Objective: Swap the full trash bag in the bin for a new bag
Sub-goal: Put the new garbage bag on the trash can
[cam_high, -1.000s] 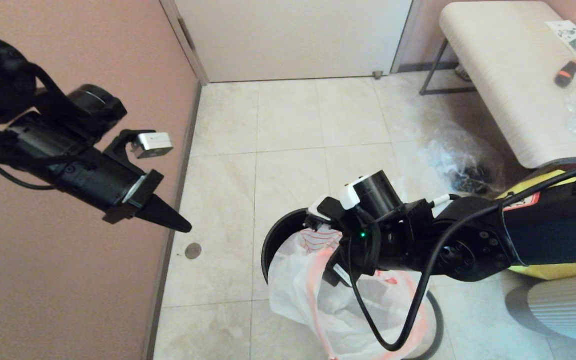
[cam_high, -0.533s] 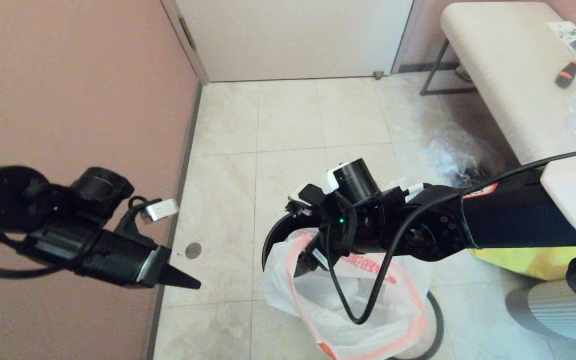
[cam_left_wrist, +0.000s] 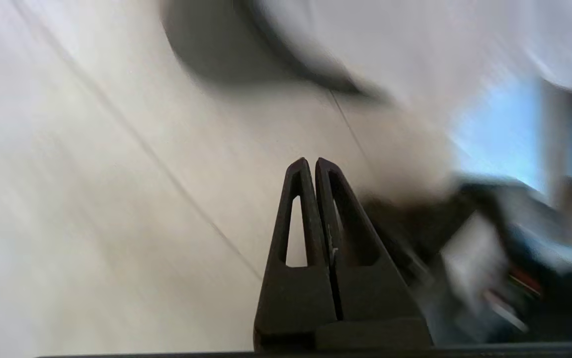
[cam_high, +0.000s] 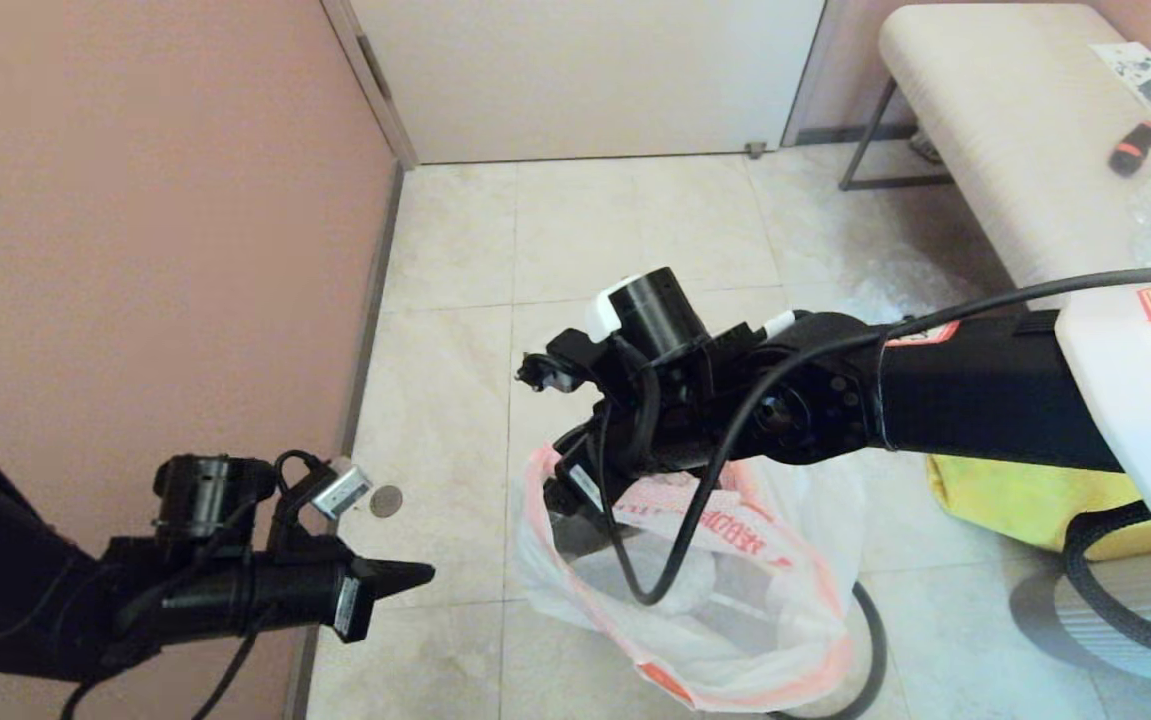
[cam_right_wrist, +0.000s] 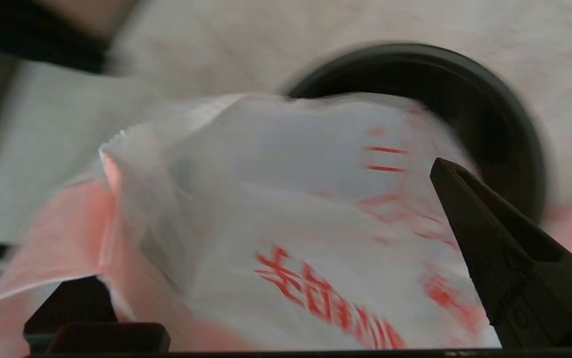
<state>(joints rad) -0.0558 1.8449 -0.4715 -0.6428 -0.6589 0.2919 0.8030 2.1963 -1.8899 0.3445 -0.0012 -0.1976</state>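
Observation:
A white new bag (cam_high: 735,600) with red print hangs open-mouthed in front of me, draped over my right gripper (cam_high: 560,480). In the right wrist view the bag (cam_right_wrist: 276,214) fills the space between the widely spread fingers (cam_right_wrist: 494,248), and one finger is covered by its film. Behind it shows the black bin (cam_right_wrist: 504,114), round and dark inside; in the head view the bag and arm hide all but part of its rim. The thin dark curve by the bag is the bin's rim. My left gripper (cam_high: 420,575) is shut and empty, low beside the pink wall, its tips (cam_left_wrist: 310,161) pressed together.
A crumpled clear bag (cam_high: 870,295) lies on the floor beside the cream bench (cam_high: 1015,150). A yellow shopping bag (cam_high: 1015,500) stands to the right. A round floor drain (cam_high: 386,500) sits near the wall's foot. A closed door is at the back.
My left arm has dropped from high by the wall to low near the floor. My right arm has risen and shifted left, lifting the bag's mouth with it.

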